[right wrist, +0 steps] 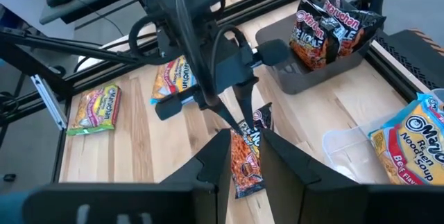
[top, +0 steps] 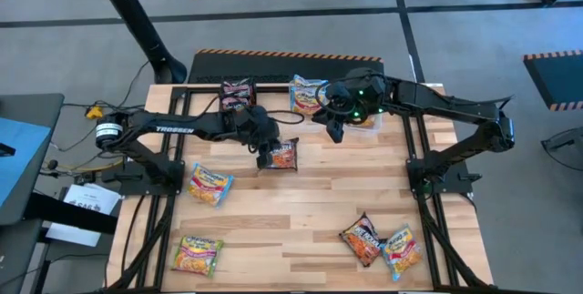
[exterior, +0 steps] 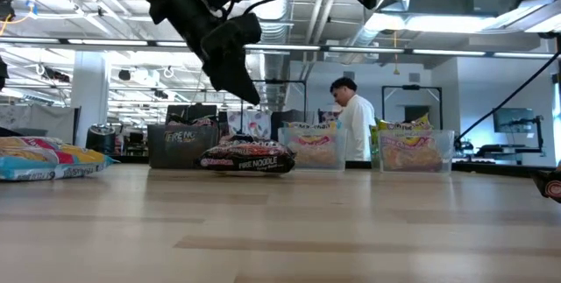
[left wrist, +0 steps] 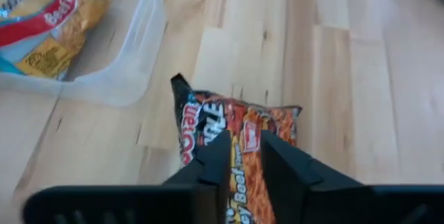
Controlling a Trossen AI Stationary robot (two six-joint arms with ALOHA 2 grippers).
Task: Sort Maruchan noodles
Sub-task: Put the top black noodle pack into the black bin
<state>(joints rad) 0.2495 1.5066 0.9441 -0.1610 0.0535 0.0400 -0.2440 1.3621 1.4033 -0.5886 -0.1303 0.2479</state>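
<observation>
My left gripper [top: 266,153] sits directly over the dark maroon packet [top: 283,155] lying flat mid-worktop, nearer the far edge; in my left wrist view the packet [left wrist: 236,141] runs away from the camera, its long axis roughly in line with the slot between the fingers, which hover well above it with a narrow gap (whether they have just let it go, I cannot tell). The left arm is plainly the nearer one; my right gripper [top: 334,128] hangs above and just beyond the packet toward the far right, its fingers a little apart around nothing.

Counting from above: the one maroon packet under the gripper; two more dark packets in the black box [top: 238,94] at the far edge; a blue-edged packet in the clear tub [top: 310,95] beside it; one blue-edged and one green-edged packet loose on the left side; one maroon and one blue-edged packet [top: 402,248] together at the near right. A second tub shows from above and from table level, partly hidden under my right arm; its count I cannot give.
</observation>
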